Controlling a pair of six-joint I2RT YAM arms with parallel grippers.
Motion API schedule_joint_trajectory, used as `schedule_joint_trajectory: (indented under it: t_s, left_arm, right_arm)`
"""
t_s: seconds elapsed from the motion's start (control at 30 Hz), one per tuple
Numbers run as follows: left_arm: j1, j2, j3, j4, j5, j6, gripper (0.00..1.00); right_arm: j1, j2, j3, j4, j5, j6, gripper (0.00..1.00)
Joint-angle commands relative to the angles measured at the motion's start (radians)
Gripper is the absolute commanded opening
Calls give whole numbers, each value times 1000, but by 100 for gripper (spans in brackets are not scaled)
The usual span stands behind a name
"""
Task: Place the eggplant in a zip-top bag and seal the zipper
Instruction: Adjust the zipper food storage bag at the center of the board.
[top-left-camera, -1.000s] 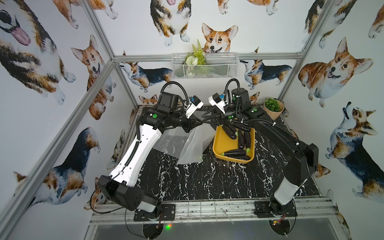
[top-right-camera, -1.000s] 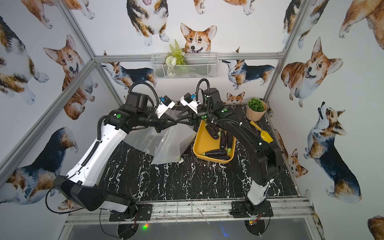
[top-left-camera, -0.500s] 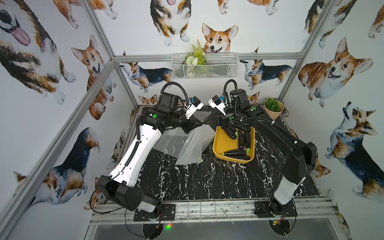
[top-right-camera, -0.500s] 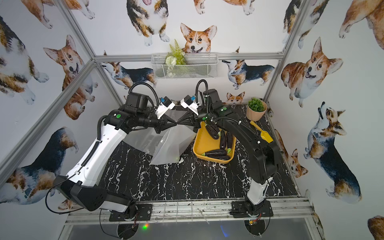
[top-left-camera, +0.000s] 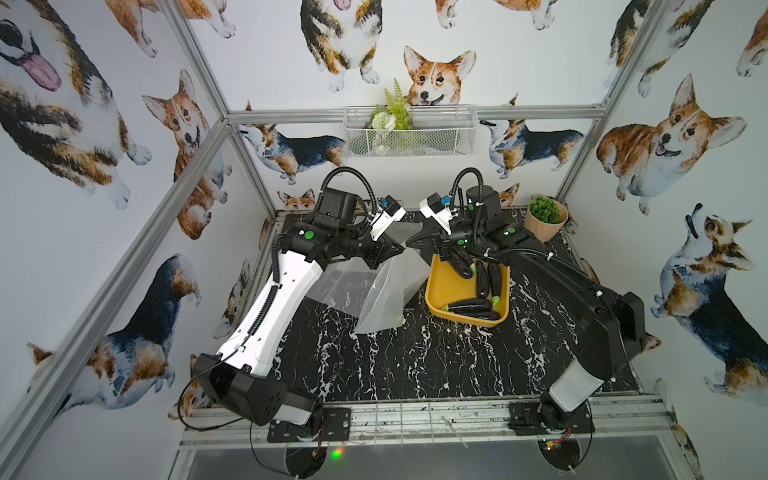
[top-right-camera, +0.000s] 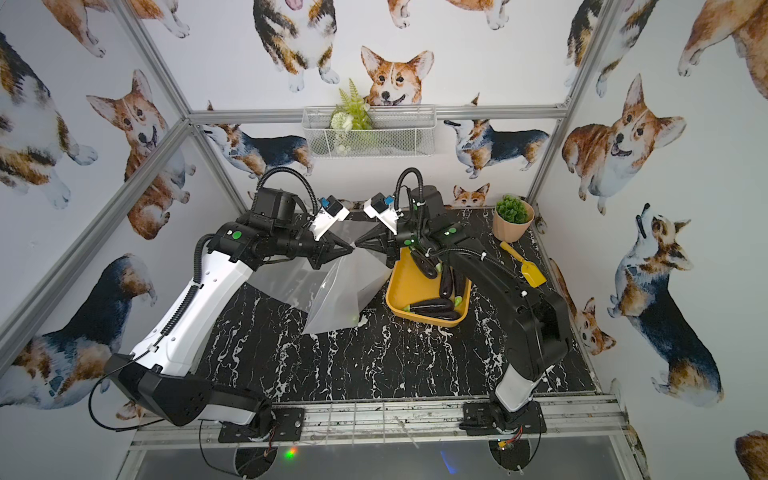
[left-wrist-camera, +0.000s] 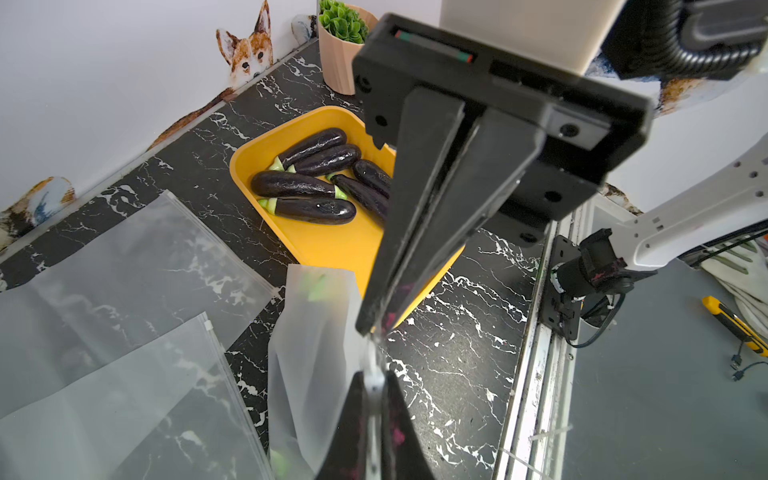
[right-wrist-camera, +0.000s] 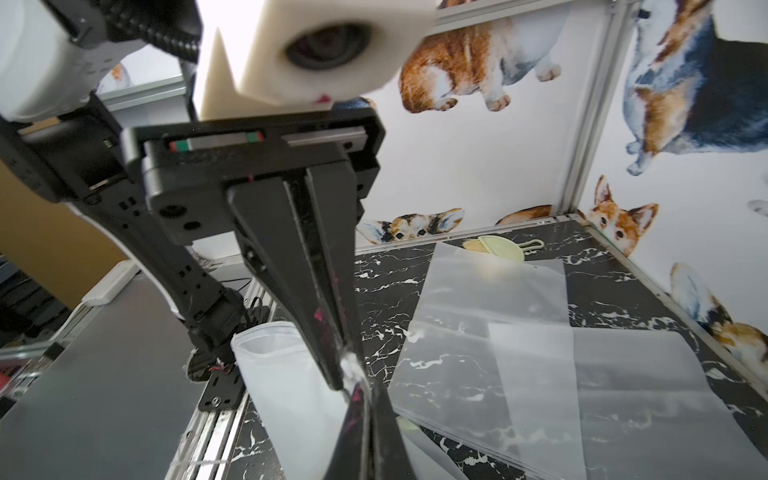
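- Both arms are up over the middle of the table (top-left-camera: 415, 365), tips almost nose to nose.
- The left claw (top-left-camera: 399, 249) is clamped tight on the top edge of the bag (top-left-camera: 382, 299). The right claw (top-left-camera: 413, 244) is pinched closed on that same edge, right beside it. Neither one is holding anything else.
- The bag hangs down from that pinch, with its lower end down by the table, just beside the yellow tray (top-left-camera: 436, 286). Can't tell if it's actually resting there.
- How far along? Hard call, the plastic is frosted. A green smudge (left-wrist-camera: 316, 286) shows through near the bottom and could be a stem, but I can't make out a dark body. So I can't say for sure there's one inside.
- If it is loaded, I'd guess this is the zipper step: both claws are on the strip, and what's left is running along it to press it shut.
- From here I can't tell whether any of the zipper is closed.
- The loose eggplants (top-left-camera: 471, 306) are piled in the tray, lower than the tips and off to the right claw's side, well apart from both claws. One lies right under the right arm's wrist, and nothing is touching it.
- A couple of spare bags (top-left-camera: 340, 286) lie flat on the table under the left arm.
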Motion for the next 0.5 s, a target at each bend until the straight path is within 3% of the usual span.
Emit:
schedule_joint_trajectory:
  t_s: [0.0,0.1,0.23,0.37,0.47]
  left_arm:
    - [2,-12,-14,25,-11,2,0]
    - [2,-14,-18,25,-14,0,0]
    - [4,-19,-14,23,-11,6,0]
    - [5,-13,11,-7,12,38,0]
    - [3,-5,30,-18,30,53,0]
  right_arm:
    - [0,-17,-29,194,103,112,0]
    - [-1,-14,-33,199,107,121,0]
    - [-13,1,0,131,-21,86,0]
    - [-25,18,79,-205,-174,-213,37]
    - [-22,32,131,-391,-191,-370,46]
